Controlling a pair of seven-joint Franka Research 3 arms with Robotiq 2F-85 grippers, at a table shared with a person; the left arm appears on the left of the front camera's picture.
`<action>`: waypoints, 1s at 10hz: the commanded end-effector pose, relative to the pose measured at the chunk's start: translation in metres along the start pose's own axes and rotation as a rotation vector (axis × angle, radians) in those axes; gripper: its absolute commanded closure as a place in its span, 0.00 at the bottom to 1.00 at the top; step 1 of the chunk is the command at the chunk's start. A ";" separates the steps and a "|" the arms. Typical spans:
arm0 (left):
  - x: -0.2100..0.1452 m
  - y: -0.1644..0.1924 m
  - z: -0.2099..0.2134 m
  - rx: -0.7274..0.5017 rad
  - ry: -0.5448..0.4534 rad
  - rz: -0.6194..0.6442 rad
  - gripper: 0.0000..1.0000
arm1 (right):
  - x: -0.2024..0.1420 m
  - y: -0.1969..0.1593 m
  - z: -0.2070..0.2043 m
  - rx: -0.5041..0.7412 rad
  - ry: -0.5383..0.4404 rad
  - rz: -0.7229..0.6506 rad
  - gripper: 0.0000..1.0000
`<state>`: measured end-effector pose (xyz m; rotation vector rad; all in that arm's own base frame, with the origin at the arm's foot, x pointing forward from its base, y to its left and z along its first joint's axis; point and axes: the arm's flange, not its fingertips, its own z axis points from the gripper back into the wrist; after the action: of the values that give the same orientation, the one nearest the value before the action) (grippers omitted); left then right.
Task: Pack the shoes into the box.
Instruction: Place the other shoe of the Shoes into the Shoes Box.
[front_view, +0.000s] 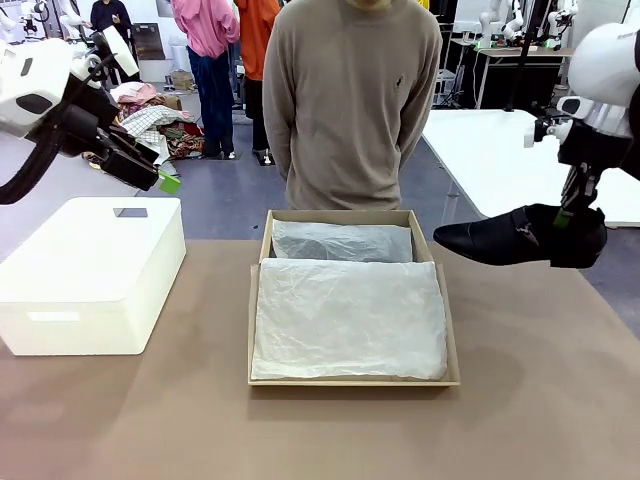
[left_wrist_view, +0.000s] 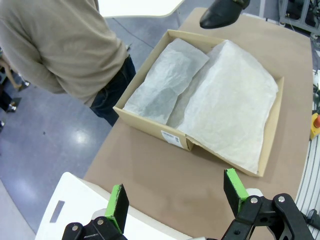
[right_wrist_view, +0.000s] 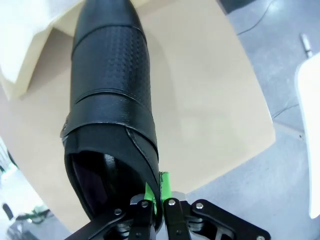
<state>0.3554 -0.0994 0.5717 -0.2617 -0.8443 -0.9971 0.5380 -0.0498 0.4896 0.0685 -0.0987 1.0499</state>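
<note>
Brown tabletop (front_view: 120, 420), workshop floor and other tables beyond. A person (front_view: 350, 100) in a beige sweater stands at the far edge, arms tucked behind the back.

Box (front_view: 254, 330): mid-table and open, with crinkled white tissue paper (front_view: 345, 320) covering the inside.

Writing: your left wrist view picks up a small white sticker (left_wrist_view: 171, 137) on the box's outer side wall, print too small to read. From the front you see that wall nearly edge-on.

Right gripper (right_wrist_view: 159, 187): pinched tight on the heel rim of one black shoe (front_view: 510, 237). It holds the shoe in the air just right of the box, toe pointing toward it. Your right wrist view shows a perforated band across the upper; from the front the same leather reads as plain gloss.

Left gripper (left_wrist_view: 175, 195): jaws wide apart with nothing between them, raised above the white container (front_view: 90, 270) at the table's left.
</note>
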 end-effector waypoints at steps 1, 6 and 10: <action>-0.001 0.001 0.000 -0.016 -0.014 -0.008 0.00 | 0.014 0.008 0.020 0.000 -0.055 -0.137 1.00; -0.001 0.001 0.000 -0.016 -0.014 -0.008 0.00 | 0.018 0.014 0.024 -0.011 -0.053 -0.161 1.00; -0.001 0.001 0.000 -0.016 -0.014 -0.008 0.00 | 0.018 0.014 0.024 -0.011 -0.053 -0.161 1.00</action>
<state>0.3554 -0.0994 0.5718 -0.2617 -0.8444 -0.9971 0.5348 -0.0296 0.5101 0.0964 -0.1342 0.8868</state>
